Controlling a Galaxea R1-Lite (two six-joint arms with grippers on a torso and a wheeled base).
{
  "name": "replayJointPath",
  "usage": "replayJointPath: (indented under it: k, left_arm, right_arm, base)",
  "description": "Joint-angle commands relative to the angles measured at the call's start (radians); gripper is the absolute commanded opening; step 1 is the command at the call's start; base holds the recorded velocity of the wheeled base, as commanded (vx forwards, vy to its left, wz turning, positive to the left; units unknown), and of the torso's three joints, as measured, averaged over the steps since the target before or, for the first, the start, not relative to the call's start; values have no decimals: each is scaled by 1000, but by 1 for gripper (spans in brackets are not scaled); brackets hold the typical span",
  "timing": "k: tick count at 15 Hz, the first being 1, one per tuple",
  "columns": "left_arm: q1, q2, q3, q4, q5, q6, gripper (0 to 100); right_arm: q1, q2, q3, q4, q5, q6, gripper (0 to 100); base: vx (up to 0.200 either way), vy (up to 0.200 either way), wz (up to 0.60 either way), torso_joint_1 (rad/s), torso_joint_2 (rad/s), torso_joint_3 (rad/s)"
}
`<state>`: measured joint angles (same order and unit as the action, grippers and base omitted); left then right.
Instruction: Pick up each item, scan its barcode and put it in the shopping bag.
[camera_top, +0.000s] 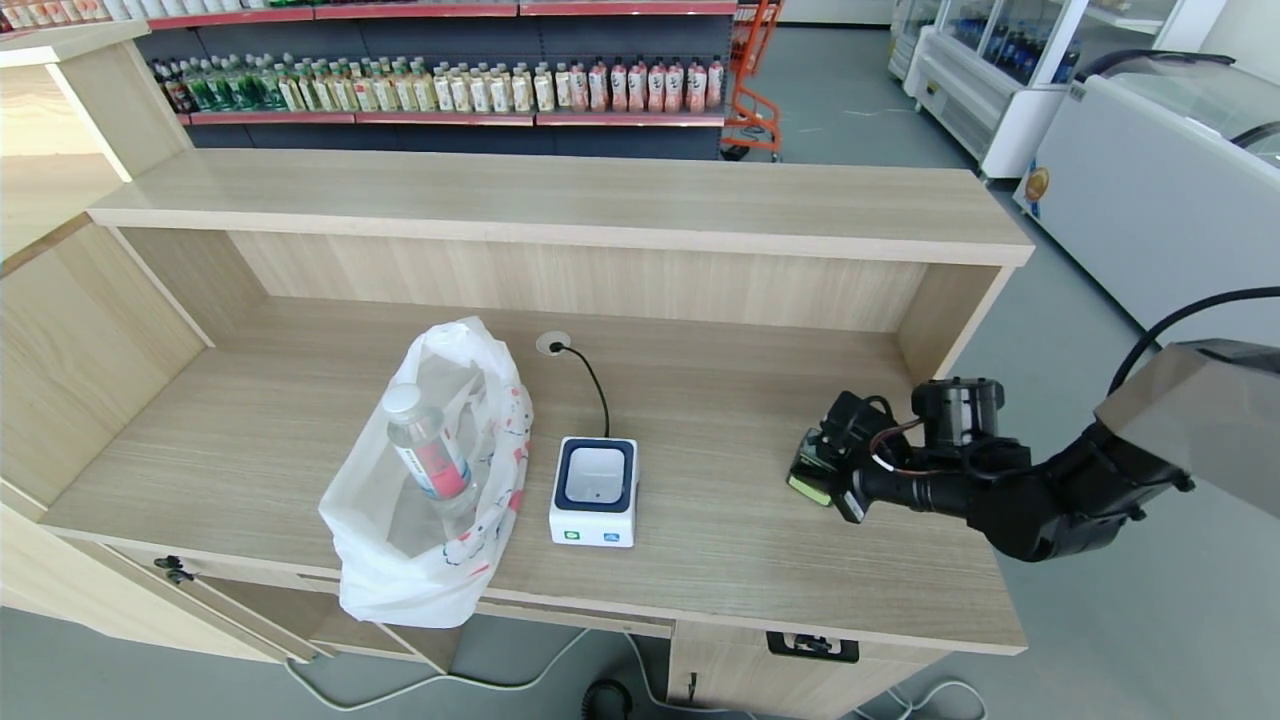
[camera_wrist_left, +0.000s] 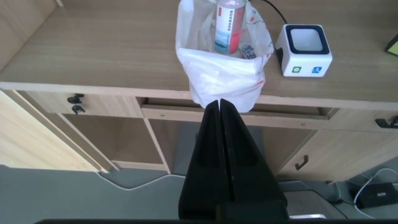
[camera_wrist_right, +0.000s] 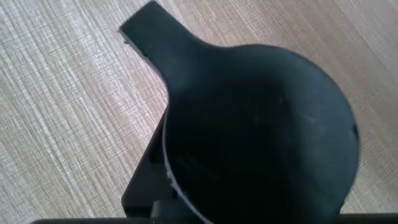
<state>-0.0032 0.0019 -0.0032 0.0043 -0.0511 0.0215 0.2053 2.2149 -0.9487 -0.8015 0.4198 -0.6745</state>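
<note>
- Ahead of the left gripper (camera_wrist_left: 220, 107), past the front edge of the counter (camera_wrist_left: 93, 56), stands the shopping bag (camera_wrist_left: 217, 74). The gripper hangs higher than the counter top and in front of it. Its 2 fingers are pressed flat together with nothing between them.
- Inside the bag, 1 bottle (camera_wrist_left: 229, 28) leans at a tilt with the cap end uppermost.
- Between the bag and the right gripper (camera_top: 822, 458) sits the scanner (camera_wrist_left: 305, 50), window facing up. It is just beside the bag and well apart from the right gripper.
- The right gripper lies low over the counter. A dark round shape (camera_wrist_right: 261, 137) covers most of its wrist view, but this gripper is partly open and most likely has hold of something.
- A dark piece (camera_top: 803, 487) with a green edge shows at the tip of the right gripper. This is most likely an item held by the gripper.
- Bottle handling (judgement): clear stiff plastic, apparently full, so moderately heavy. The wall and label are smooth and likely slippery. Grip across the mid-body at the label, not at the cap.
- Bag handling (judgement): thin film, light and limp. Its lower part droops over the counter's front edge, so a push or a snag could drag it off. Lower items through the open mouth from above.
</note>
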Motion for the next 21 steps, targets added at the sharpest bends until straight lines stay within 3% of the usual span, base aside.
replayJointPath:
  k: [1,3,6,8,10,11,12,13,14,16,18,21]
  left_arm:
    - [0,0,0,0,0,0,0]
    - [0,0,0,0,0,0,0]
    - [0,0,0,0,0,0,0]
    - [0,0,0,0,0,0,0]
    - [0,0,0,0,0,0,0]
    - [0,0,0,0,0,0,0]
    - [0,0,0,0,-1,0,0]
    - [0,0,0,0,0,0,0]
    - [0,0,0,0,0,0,0]
    - [0,0,0,0,0,0,0]
    - [0,0,0,0,0,0,0]
    - [0,0,0,0,0,0,0]
  right_arm:
    - [-3,-34,24,-2,-3,4,0]
    - [-32,-121,59,-2,-42,15,0]
    - [-179,-402,148,28,-85,33,0]
    - [-227,-561,220,19,-85,15,0]
    - [-247,-779,366,-61,-62,-175,0]
    - [-245,-788,377,-68,-58,-186,0]
    - [-167,-934,473,-74,62,-363,0]
    - [-104,-998,469,11,120,-504,0]
    - [-47,-1060,462,62,137,-732,0]
    - [6,-1113,459,65,171,-1057,0]
    - [71,-1135,456,58,240,-1481,0]
    - [121,-1130,478,65,476,-1838,0]
  base:
    - [0,0,0,0,0,0]
    - [0,0,0,0,0,0]
    - [0,0,0,0,0,0]
    - [0,0,0,0,0,0]
    - [0,0,0,0,0,0]
    - [0,0,0,0,0,0]
    - [0,0,0,0,0,0]
    - [0,0,0,0,0,0]
    - [0,0,0,0,0,0]
    - [0,0,0,0,0,0]
    - [0,0,0,0,0,0]
    - [0,0,0,0,0,0]
